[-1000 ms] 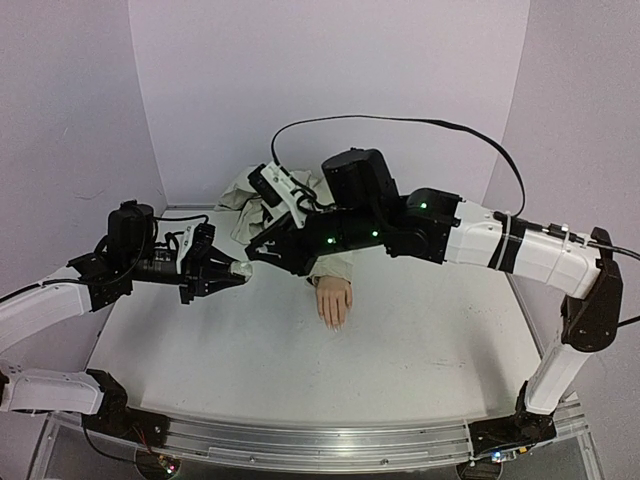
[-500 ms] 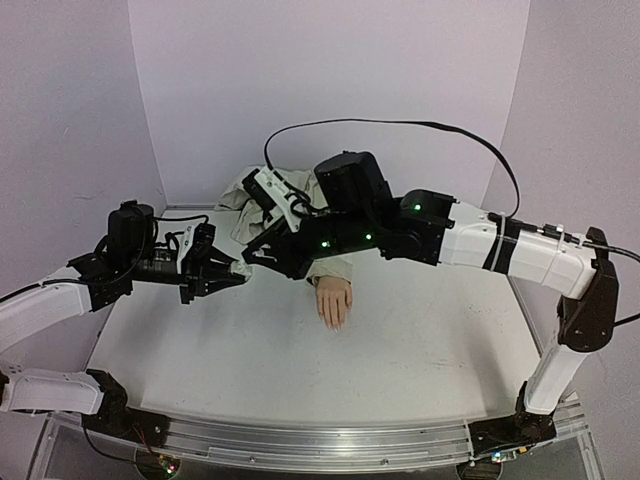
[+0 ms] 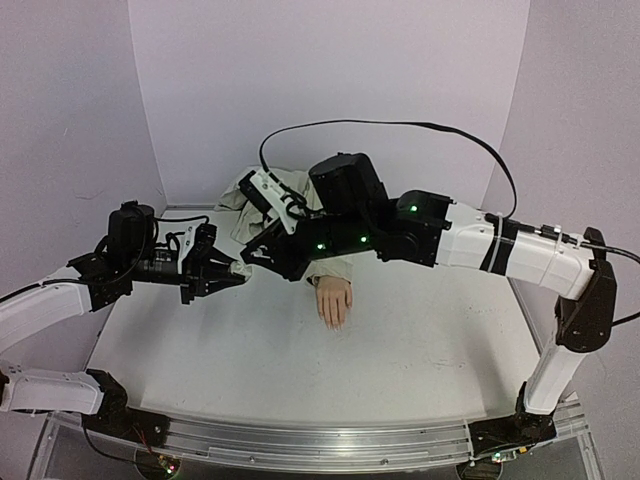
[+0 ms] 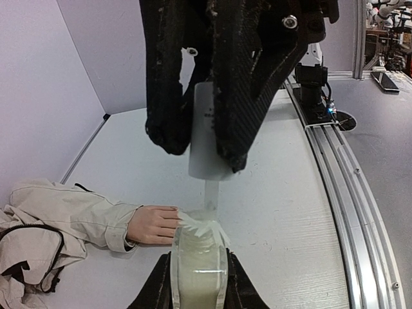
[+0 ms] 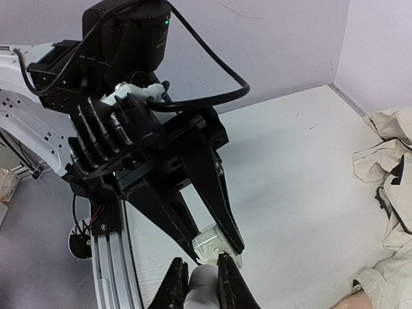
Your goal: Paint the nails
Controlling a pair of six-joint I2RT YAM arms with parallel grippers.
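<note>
Both arms meet over the back left of the table [image 3: 250,350]. The left gripper [image 4: 198,257] has its jaws clamped tight on a small pale bottle [image 4: 198,273], one finger on each side, bottle upright in the wrist view. Right above it, the right gripper [image 4: 206,148] has its jaws pinched on a white cap [image 4: 207,138]. A thin stem [image 4: 211,192] drops from the cap to the bottle's mouth, and whether its tip is inside I can't tell.

The hand [image 3: 334,298] lies flat on the table, just right of the two grippers and apart from them, fingers pointing toward the arm bases. Its nails [image 3: 333,322] sit at those near fingertips, too small to make out any colour. The beige sleeve [image 4: 64,212] trails off behind the wrist toward the back wall.
</note>
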